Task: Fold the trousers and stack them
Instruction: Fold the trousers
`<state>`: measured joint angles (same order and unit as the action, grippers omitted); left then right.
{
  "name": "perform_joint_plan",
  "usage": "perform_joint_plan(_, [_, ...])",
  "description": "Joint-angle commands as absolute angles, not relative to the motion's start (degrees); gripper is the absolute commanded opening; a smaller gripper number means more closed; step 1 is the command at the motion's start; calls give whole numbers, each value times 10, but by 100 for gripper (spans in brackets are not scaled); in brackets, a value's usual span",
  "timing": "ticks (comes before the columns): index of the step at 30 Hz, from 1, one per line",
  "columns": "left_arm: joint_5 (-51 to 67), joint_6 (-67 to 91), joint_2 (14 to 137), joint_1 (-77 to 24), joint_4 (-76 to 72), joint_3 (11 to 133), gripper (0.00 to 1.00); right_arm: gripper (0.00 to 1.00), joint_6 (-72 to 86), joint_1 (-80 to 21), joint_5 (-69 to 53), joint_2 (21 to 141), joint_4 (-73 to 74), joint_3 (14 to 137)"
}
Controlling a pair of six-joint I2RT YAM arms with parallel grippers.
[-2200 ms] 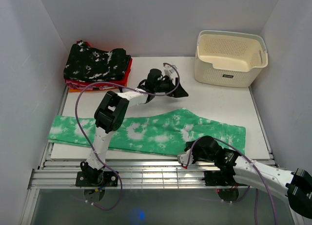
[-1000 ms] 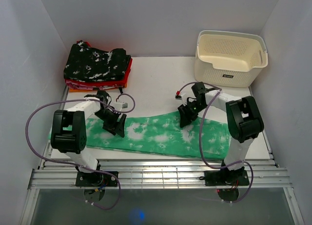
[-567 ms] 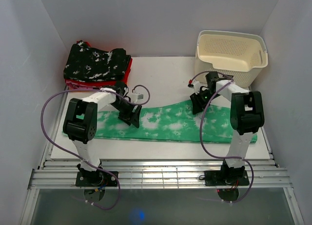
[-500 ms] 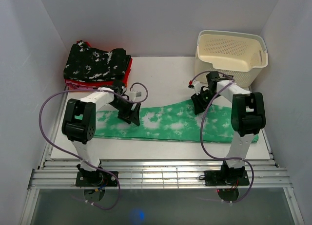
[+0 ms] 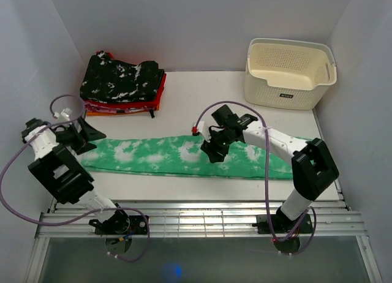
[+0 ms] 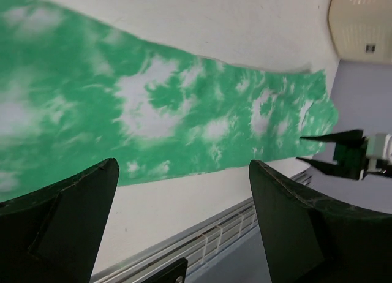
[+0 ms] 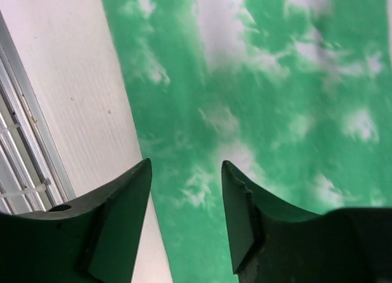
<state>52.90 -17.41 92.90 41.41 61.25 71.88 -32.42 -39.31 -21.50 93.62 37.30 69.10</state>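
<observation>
White counter (image 5: 202, 93) fills the booth, and the trousers (image 5: 159, 157) lie flat across it as one long narrow band running from 9 o'clock to 3 o'clock. That shape suggests the legs are already laid one on the other, so the lengthwise fold looks done. Crosswise folds are not yet made, nor is the move to the pile of folded clothes (image 5: 122, 84) at 11 o'clock. Left fingers (image 6: 67, 203) are spread wide by the band's 9 o'clock end, holding nothing. Right fingers (image 7: 116, 209) hang parted above its middle, also released.
</observation>
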Motion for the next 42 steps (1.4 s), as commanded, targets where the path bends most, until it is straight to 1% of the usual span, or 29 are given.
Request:
perform_joint_plan(1, [584,-228,980,499,693,724,98,53,-274,-434,-199,972,325,719])
perform_joint_plan(3, [578,-226,990,528,684,715,98,48,-265,-458,-193,1006,310,722])
perform_joint_plan(8, [528,-189,960,533,599,687,98,40,-258,-461,-169,1071,298,701])
perform_joint_plan(9, [501,-181,951,533,582,675,98,39,-258,-457,-160,1074,289,693])
perform_joint_plan(11, [471,-172,947,533,548,663,92,34,-262,-453,-150,1079,279,673])
perform_joint_plan(12, [443,-160,945,533,535,650,90,28,-265,-447,-141,1081,273,657])
perform_joint_plan(13, [431,-157,941,533,514,644,86,25,-266,-443,-136,1083,268,650])
perform_joint_plan(15, [404,-142,937,533,493,635,81,19,-272,-433,-127,1085,263,632])
perform_joint_plan(16, [384,-138,934,533,478,630,77,13,-273,-430,-127,1085,261,629])
perform_joint_plan(18, [361,-132,933,533,467,628,74,8,-274,-422,-127,1078,263,623])
perform_joint_plan(20, [345,-128,934,533,461,628,75,8,-276,-418,-125,1074,266,621])
perform_joint_plan(24, [316,-120,937,534,445,630,83,8,-278,-415,-134,1066,278,616])
perform_joint_plan(26, [283,-109,943,534,439,631,84,8,-278,-414,-135,1062,281,614])
perform_joint_plan(31, [271,-105,967,534,440,624,84,8,-265,-414,-159,1056,296,629])
perform_joint_plan(35, [283,-98,994,534,437,614,79,10,-258,-410,-177,1050,317,664])
perform_joint_plan(38, [304,-94,1016,533,437,612,74,18,-254,-396,-201,1040,341,690])
perform_joint_plan(39, [308,-90,1019,533,434,610,72,27,-253,-390,-213,1035,346,696])
perform_joint_plan(41, [319,-83,1027,533,432,604,68,37,-252,-378,-226,1023,363,707])
perform_joint_plan(42, [322,-76,1028,533,425,601,65,45,-252,-365,-235,1019,368,717])
